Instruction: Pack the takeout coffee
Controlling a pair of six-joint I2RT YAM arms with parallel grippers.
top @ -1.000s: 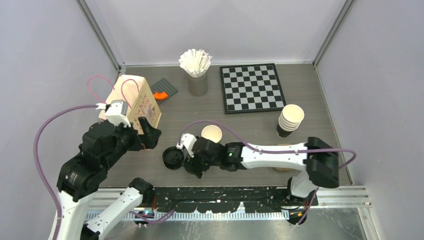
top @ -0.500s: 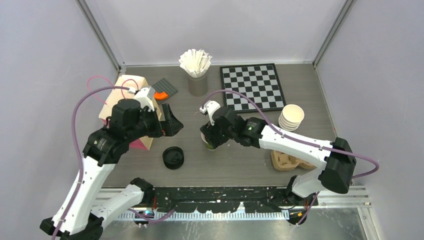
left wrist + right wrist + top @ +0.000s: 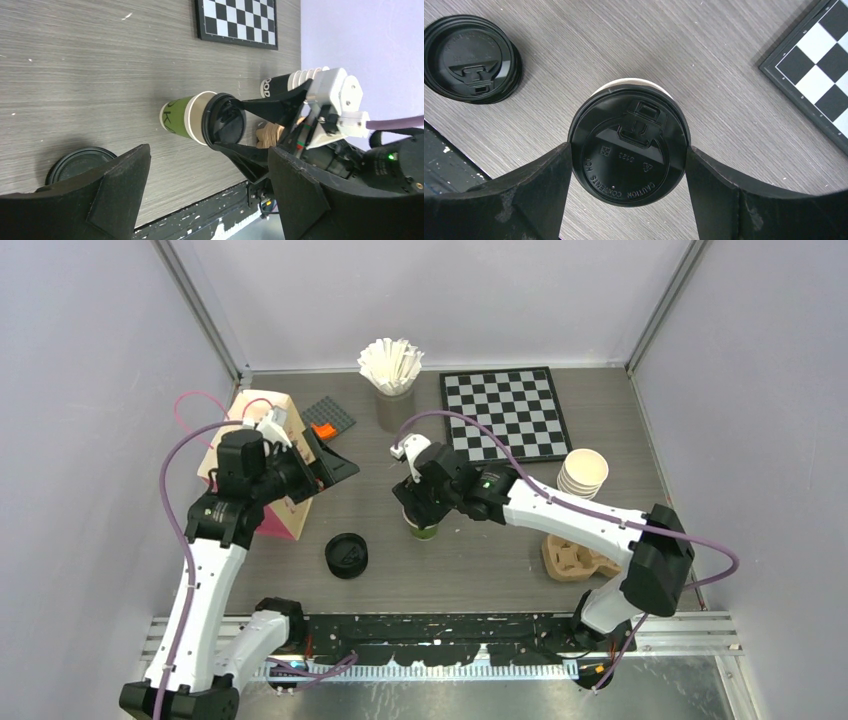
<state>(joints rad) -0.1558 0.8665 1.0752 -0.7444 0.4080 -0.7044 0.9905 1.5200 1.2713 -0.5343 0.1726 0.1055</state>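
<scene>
The takeout coffee cup (image 3: 425, 529) (image 3: 181, 118) stands upright at mid-table, olive green with a white rim (image 3: 633, 84). A black lid (image 3: 628, 150) (image 3: 226, 122) is held just above its open top. My right gripper (image 3: 420, 502) (image 3: 628, 156) is directly above the cup and shut on the lid, a finger pressed against each side. My left gripper (image 3: 338, 468) (image 3: 208, 155) hangs open and empty in the air left of the cup, beside the cream paper bag (image 3: 268, 455).
A stack of spare black lids (image 3: 346, 555) (image 3: 471, 57) lies near the front. The brown cup carrier (image 3: 575, 560) is at the right, a stack of cups (image 3: 582, 478) behind it. A chessboard (image 3: 504, 415), a napkin holder (image 3: 392, 375) and a grey studded plate (image 3: 328, 420) stand at the back.
My right gripper has moved from the lid stack back to the cup, and the open cup now has a lid held over it. My left arm has swung down and rightward beside the bag.
</scene>
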